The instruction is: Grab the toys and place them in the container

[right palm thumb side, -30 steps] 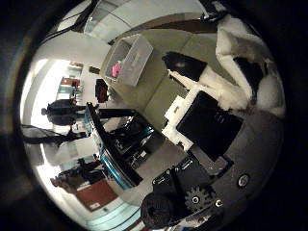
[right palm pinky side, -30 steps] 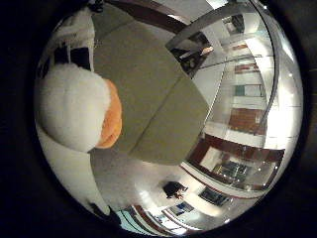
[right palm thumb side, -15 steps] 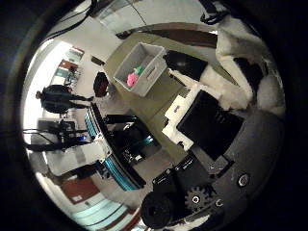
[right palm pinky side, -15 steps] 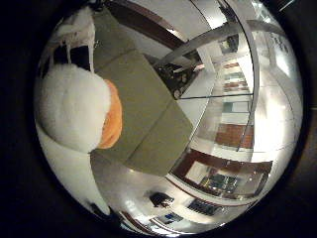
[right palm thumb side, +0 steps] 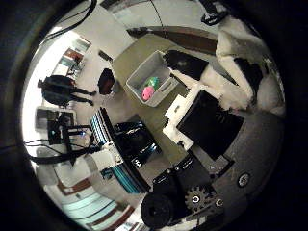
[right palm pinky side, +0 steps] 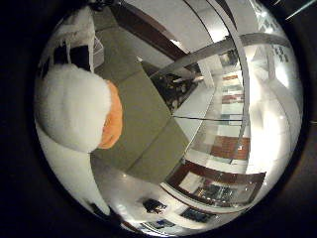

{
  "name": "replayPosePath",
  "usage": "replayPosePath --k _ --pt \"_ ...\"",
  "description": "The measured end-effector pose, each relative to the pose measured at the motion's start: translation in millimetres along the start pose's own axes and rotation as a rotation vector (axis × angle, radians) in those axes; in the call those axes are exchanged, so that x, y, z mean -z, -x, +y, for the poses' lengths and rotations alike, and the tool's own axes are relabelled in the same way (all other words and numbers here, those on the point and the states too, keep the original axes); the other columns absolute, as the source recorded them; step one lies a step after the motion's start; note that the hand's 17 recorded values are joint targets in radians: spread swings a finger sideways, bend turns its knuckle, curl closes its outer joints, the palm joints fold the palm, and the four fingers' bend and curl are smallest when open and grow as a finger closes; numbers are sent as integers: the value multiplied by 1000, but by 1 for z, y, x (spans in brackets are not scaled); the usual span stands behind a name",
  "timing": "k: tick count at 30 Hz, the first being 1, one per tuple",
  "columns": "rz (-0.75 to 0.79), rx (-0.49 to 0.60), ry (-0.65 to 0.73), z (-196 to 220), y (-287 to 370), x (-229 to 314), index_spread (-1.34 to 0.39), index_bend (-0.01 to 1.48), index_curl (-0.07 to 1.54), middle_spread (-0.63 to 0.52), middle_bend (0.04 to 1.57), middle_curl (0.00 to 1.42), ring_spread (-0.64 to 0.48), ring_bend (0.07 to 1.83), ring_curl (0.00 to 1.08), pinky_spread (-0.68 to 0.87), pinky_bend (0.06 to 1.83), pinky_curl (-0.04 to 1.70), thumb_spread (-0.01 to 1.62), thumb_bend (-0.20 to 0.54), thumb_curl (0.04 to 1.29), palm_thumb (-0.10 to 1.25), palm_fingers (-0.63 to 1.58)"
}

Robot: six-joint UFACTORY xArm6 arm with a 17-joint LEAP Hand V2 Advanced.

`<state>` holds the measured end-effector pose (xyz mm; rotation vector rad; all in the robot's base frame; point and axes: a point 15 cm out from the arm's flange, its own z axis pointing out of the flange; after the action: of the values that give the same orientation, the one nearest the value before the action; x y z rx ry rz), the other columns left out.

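The toy [right palm pinky side: 79, 109] fills much of the little finger side view, so it sits close against the palm. It shows only as a fluffy white mass with an orange part at one edge; what kind of toy it is cannot be made out, and the rest of it is cut off by the dark rim of the view. The hand [right palm thumb side: 226, 120] holds it: white and black fingers [right palm pinky side: 74, 47] reach past the white fluff on one side, and a white finger runs along it on the other. In the thumb side view the fingers [right palm thumb side: 240, 67] curl in above the black and white palm parts, which fits a closed grip on the toy, though the contact points themselves are hidden behind the fluff.

Beyond the toy lies the olive-green table [right palm pinky side: 143, 119], well apart from the hand; the toy does not touch it. On the table stands the pale container [right palm thumb side: 150, 79], seen from above and at a slant. Inside it lie a green toy [right palm thumb side: 154, 82] and a pink toy [right palm thumb side: 147, 92], touching or nearly so; their shapes are too small to tell. A dark fingertip [right palm thumb side: 185, 62] overlaps the container's far corner in the view, hiding part of its rim.
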<state>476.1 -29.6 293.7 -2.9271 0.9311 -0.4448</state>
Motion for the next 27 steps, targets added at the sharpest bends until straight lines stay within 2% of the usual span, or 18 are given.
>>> replayPosePath --k 12,27 --pt "-25 101 -58 -83 72 13 -227 1170 811 -141 1329 779 -258 1263 896 -209 1299 1021 1045 -20 444 882 1112" --pt "-79 206 -72 -147 166 20 -227 1170 809 -140 1332 771 -256 1265 897 -209 1296 1024 1045 -20 444 882 1113"
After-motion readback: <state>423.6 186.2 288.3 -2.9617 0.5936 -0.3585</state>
